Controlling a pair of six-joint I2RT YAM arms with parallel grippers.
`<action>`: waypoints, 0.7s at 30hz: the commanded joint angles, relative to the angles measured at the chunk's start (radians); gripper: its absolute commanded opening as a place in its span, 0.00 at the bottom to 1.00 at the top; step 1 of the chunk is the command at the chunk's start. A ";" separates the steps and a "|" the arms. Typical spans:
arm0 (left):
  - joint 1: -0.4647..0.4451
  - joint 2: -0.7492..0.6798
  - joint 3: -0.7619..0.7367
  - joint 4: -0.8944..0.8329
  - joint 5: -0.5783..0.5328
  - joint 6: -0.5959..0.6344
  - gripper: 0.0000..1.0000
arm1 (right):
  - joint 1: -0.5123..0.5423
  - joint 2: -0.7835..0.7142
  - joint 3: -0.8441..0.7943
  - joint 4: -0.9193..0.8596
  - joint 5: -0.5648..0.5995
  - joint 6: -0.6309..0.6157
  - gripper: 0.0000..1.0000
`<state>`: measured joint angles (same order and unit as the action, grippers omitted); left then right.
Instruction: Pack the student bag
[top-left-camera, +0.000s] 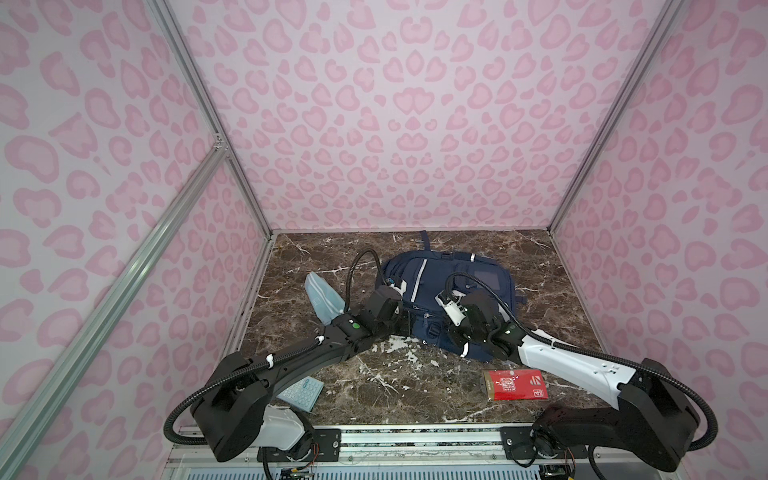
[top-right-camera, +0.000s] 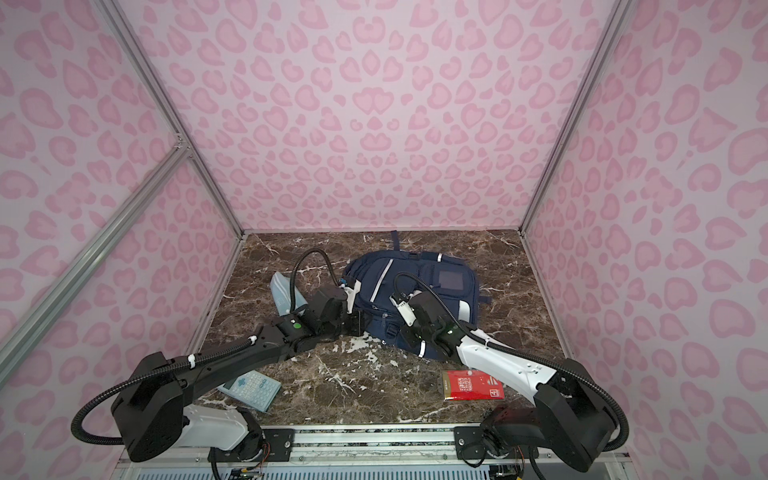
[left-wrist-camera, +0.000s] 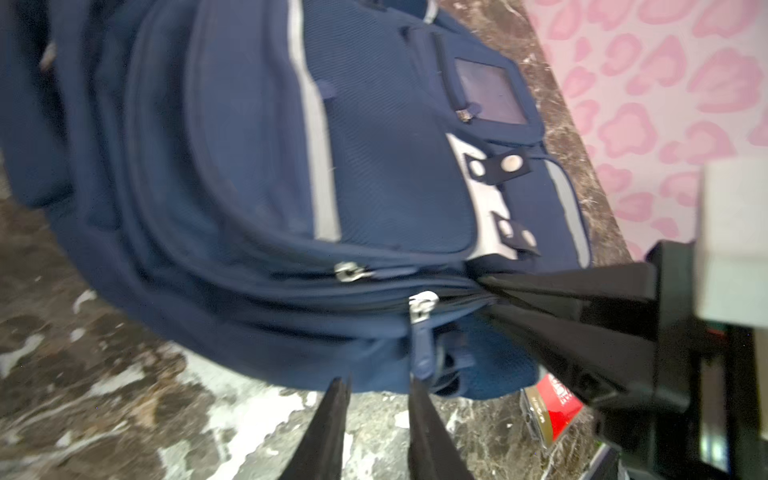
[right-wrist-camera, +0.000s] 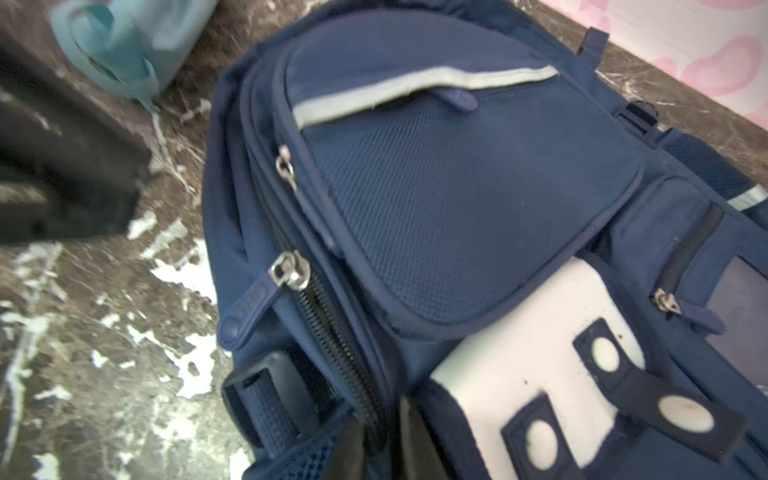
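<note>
The student bag (top-left-camera: 449, 291) is laid at frame centre; the left gripper (left-wrist-camera: 378, 380) is narrowly parted, empty, beside the zip pull (left-wrist-camera: 422, 332). Clamping by the right gripper (left-wrist-camera: 484, 295) cannot be told; unclamped, the bag may be dragged.

Both top views are bright and evenly lit from above, with no glare. There is only soft shadow on the table (top-left-camera: 415, 374) below and behind the jaws, and the walls (top-left-camera: 374, 104) bow outward at the frame edges. The left wrist view is a little soft: the bag (left-wrist-camera: 374, 187) ahead of the jaws is fairly clear but the fingers (left-wrist-camera: 328, 432) are dark and unsharp. The right wrist view is sharper on the bag weave ahead of the jaws and soft toward the edges, and the white patch (right-wrist-camera: 519, 353) just beside the jaws is near blown out.
</note>
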<state>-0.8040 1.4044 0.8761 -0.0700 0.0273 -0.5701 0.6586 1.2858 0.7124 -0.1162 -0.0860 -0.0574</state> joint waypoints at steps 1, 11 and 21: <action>-0.024 0.029 -0.002 0.051 -0.065 0.050 0.29 | -0.028 -0.031 -0.013 0.062 -0.011 0.082 0.59; -0.078 0.194 0.050 0.088 -0.128 0.128 0.50 | -0.037 0.159 0.148 -0.046 0.030 0.037 0.58; -0.119 0.320 0.113 0.017 -0.298 0.154 0.17 | -0.038 0.184 0.117 -0.011 0.016 0.042 0.58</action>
<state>-0.9249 1.7157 0.9798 -0.0467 -0.2096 -0.4335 0.6243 1.4811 0.8448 -0.1390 -0.0727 -0.0147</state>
